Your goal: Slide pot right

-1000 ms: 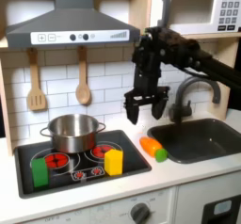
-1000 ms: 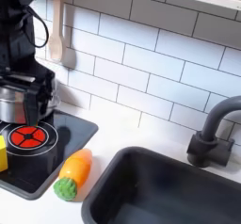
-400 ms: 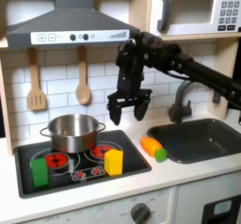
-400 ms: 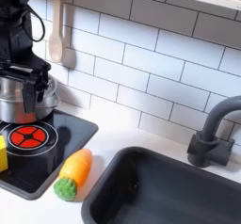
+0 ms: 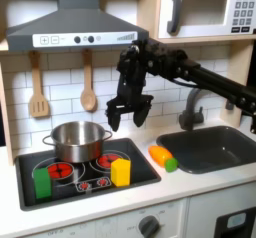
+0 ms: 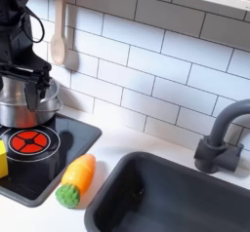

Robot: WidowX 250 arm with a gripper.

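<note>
The shiny silver pot sits on the back left of the black toy stove; in the second exterior view the pot stands at the left edge. My black gripper hangs open above the stove's back right, a little to the right of the pot and above its rim, with nothing between its fingers. In the second exterior view the gripper hangs in front of the pot's upper part, partly hiding it.
A yellow block and a green block stand on the stove's front. An orange and green toy carrot lies between the stove and the sink. A tap rises behind the sink. Wooden spoons hang on the tiled wall.
My gripper has travelled left from over the sink's edge to beside the pot, staying open. The pot and blocks have not moved.
</note>
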